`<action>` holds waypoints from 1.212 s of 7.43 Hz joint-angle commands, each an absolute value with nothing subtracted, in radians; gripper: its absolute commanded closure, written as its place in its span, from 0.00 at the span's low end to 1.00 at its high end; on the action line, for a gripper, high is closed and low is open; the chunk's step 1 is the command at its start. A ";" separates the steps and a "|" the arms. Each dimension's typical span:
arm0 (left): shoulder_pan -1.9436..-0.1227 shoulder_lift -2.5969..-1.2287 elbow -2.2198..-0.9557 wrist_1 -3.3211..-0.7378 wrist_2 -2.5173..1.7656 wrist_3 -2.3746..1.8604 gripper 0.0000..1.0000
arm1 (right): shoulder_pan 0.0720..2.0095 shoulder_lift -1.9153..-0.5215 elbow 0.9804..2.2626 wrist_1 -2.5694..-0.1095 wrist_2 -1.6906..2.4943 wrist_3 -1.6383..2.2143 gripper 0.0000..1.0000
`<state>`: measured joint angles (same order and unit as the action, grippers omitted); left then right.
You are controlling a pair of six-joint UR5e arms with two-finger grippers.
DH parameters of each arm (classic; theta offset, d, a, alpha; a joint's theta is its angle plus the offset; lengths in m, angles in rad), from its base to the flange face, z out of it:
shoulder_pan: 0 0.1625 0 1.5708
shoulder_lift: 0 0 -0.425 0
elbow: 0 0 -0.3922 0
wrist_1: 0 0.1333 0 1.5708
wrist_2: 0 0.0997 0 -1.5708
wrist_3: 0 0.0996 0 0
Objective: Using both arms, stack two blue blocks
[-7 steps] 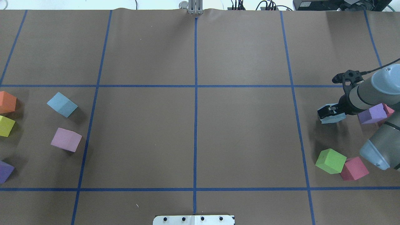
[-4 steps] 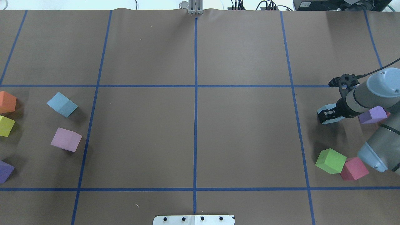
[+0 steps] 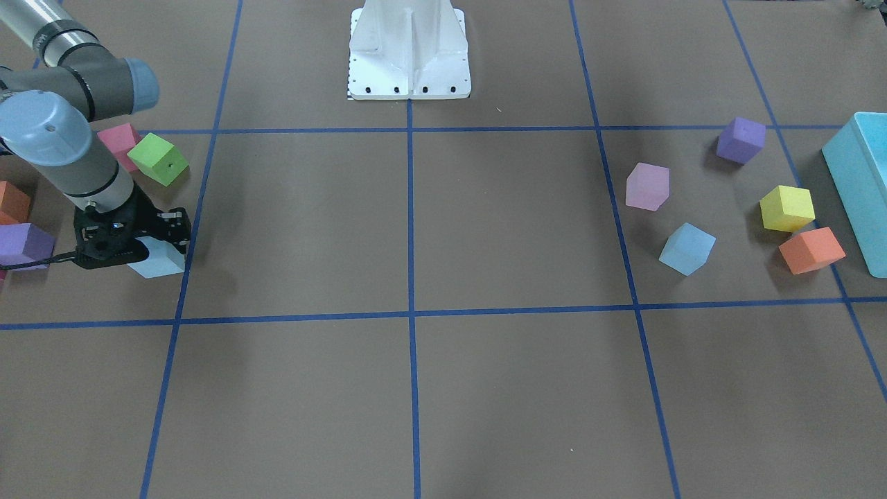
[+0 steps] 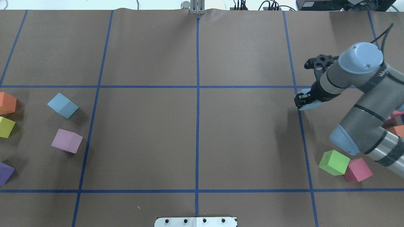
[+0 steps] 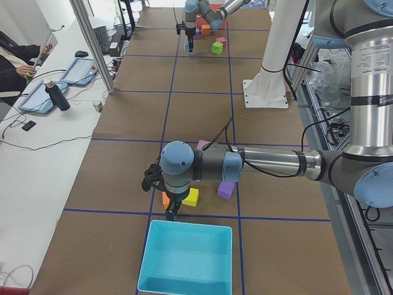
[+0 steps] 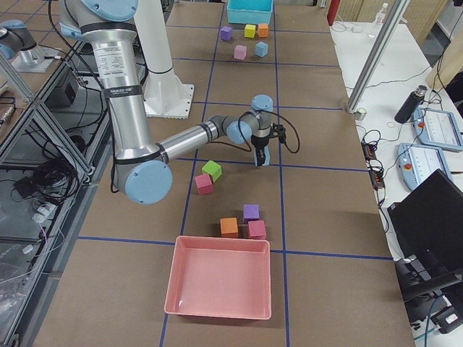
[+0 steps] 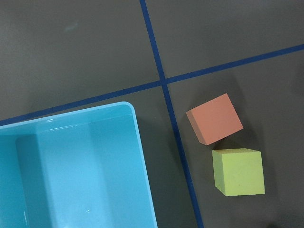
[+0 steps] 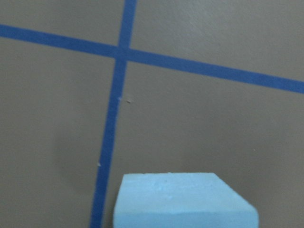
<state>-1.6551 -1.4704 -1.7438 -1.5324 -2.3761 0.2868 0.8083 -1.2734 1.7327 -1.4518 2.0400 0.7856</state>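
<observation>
My right gripper [image 4: 302, 101] is shut on one pale blue block [image 4: 310, 106] and holds it just above the table near a blue tape line. It also shows in the front view [image 3: 163, 263] and fills the bottom of the right wrist view [image 8: 185, 202]. The other blue block [image 4: 63, 105] lies on the table at the left, also seen in the front view [image 3: 687, 249]. My left gripper [image 5: 171, 213] shows only in the exterior left view, hanging by the turquoise box; I cannot tell whether it is open or shut.
A turquoise box [image 3: 859, 180] stands at the left end beside orange [image 4: 6, 103], yellow [image 4: 5, 127], pink [image 4: 67, 141] and purple [image 4: 4, 172] cubes. Green [image 4: 334, 162] and red [image 4: 357, 170] cubes lie under the right arm. A pink tray [image 6: 221, 285] stands at the right end.
My right gripper has moved left and away from the robot with the blue block in it, leaving the purple and red cubes behind. The left-side cubes have not moved.
</observation>
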 commanded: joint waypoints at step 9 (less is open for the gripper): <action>-1.654 -1.465 -1.741 -1.528 -2.376 0.285 0.02 | 0.466 -0.664 1.352 -1.572 1.901 1.252 0.99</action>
